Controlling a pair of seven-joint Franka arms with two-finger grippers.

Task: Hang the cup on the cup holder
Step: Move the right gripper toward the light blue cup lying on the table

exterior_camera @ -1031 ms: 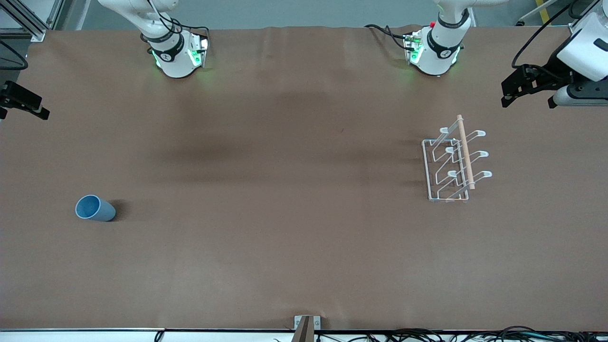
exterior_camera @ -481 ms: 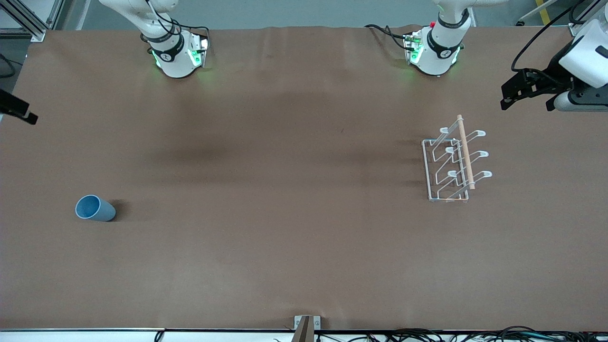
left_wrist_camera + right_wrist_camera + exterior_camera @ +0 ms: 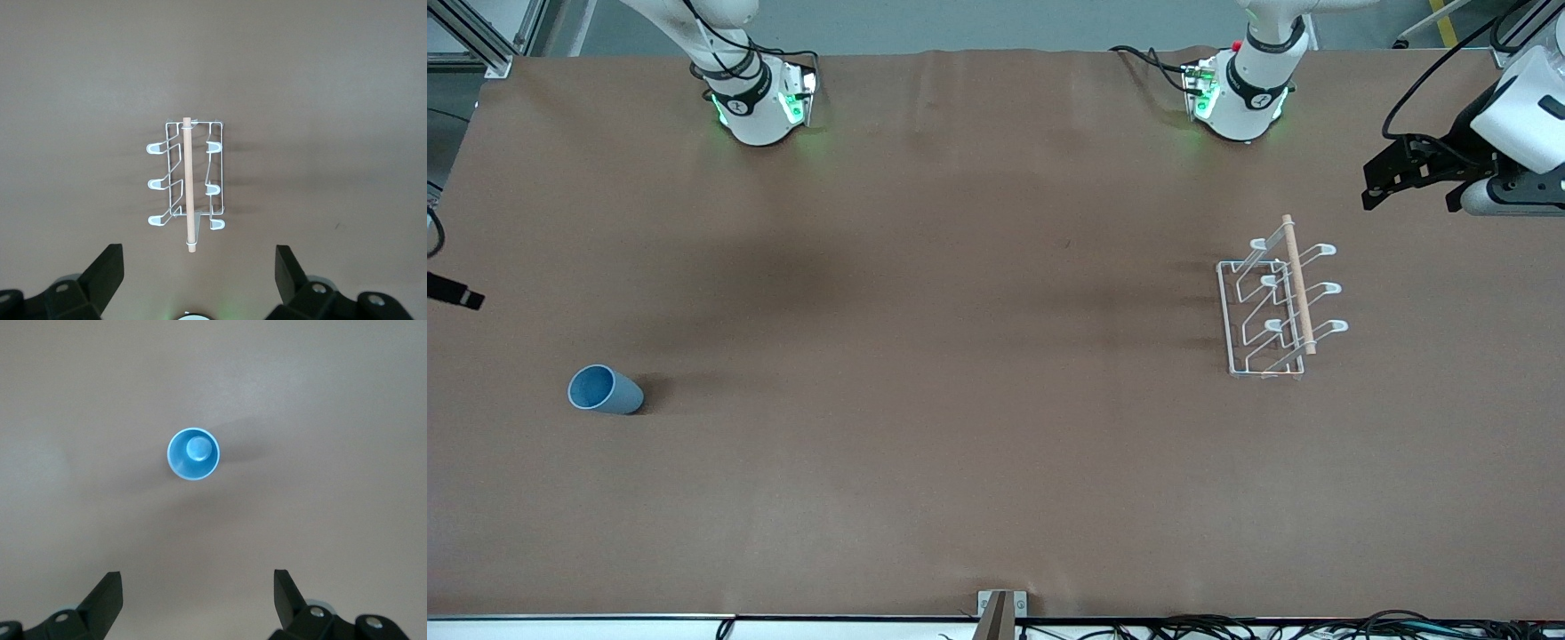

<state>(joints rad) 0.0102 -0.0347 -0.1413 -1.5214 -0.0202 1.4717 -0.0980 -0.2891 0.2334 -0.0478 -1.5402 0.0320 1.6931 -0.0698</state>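
Brown table (image 3: 978, 427); black cables (image 3: 1227, 629) along near edge.

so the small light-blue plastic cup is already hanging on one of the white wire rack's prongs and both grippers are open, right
Not quite. The small light-blue plastic cup stands upright on the brown table, toward the right arm's end, well apart from the white wire rack with the wooden rod, whose prongs are all bare, as the front view shows. The rest holds: the left gripper and the right gripper are both open.
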